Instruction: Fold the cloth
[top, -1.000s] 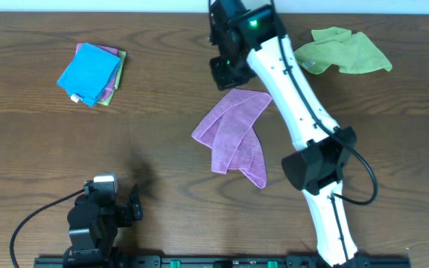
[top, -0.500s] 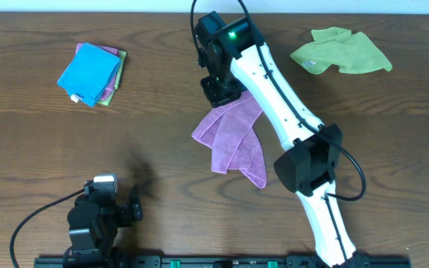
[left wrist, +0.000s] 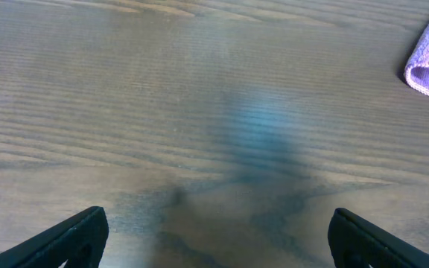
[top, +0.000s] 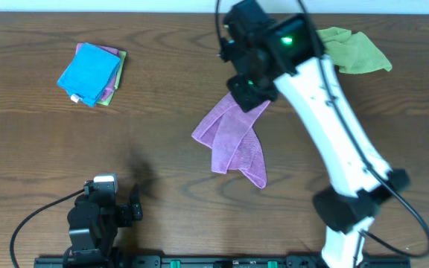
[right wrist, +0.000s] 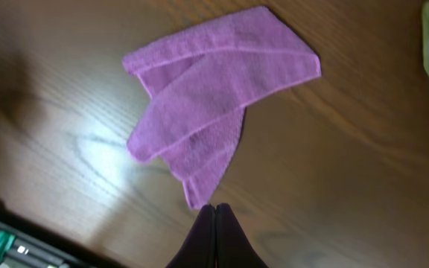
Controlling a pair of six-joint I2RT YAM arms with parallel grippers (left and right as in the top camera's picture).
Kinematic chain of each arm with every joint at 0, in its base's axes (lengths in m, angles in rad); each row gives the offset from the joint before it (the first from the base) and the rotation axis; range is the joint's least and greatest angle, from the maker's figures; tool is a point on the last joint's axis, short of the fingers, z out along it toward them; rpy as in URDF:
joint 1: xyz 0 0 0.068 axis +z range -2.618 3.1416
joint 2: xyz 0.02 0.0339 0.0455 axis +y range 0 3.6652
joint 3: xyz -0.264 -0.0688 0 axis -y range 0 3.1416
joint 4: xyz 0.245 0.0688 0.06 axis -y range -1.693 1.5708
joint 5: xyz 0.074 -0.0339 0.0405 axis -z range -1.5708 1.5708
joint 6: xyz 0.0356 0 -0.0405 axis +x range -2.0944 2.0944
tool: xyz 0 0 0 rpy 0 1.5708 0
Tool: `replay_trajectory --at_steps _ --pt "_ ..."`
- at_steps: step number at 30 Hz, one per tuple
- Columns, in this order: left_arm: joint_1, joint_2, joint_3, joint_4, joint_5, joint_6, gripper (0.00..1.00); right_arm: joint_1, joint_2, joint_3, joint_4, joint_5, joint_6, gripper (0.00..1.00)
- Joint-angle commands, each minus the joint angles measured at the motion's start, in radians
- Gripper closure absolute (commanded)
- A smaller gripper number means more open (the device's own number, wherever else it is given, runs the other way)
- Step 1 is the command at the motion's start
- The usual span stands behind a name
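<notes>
Overhead shows purple cloth point(top: 233, 141) folded unevenly, overlapping flaps.

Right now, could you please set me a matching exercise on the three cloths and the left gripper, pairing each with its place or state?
Things:
1. purple cloth
2. green cloth
3. blue cloth
4. left gripper

Places or states:
A. upper left in the overhead view, folded, with a white tag
B. open, over bare table
C. mid-table, loosely folded into uneven flaps
D. upper right in the overhead view, crumpled, partly hidden by the right arm

Pairs: 1-C, 2-D, 3-A, 4-B.
</notes>
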Motion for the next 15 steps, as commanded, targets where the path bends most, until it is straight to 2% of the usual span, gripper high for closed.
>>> replay_trajectory --at_steps 1,5,9,15 --pt "-0.003 -0.006 -0.010 -0.016 -0.007 -0.007 0.05 -0.051 -0.100 -0.104 0.022 -0.059 -0.037 0.99" --pt "-0.003 -0.006 -0.010 -0.016 -0.007 -0.007 0.05 -0.081 -0.291 -0.339 0.126 -0.072 -0.038 0.98" --pt "-0.003 -0.006 -0.010 -0.016 -0.007 -0.007 0.05 -0.080 -0.498 -0.647 0.254 -0.121 -0.044 0.98" --pt "-0.003 -0.006 -0.011 -0.016 -0.007 -0.007 0.04 -0.023 -0.517 -0.907 0.381 -0.296 0.014 0.98"
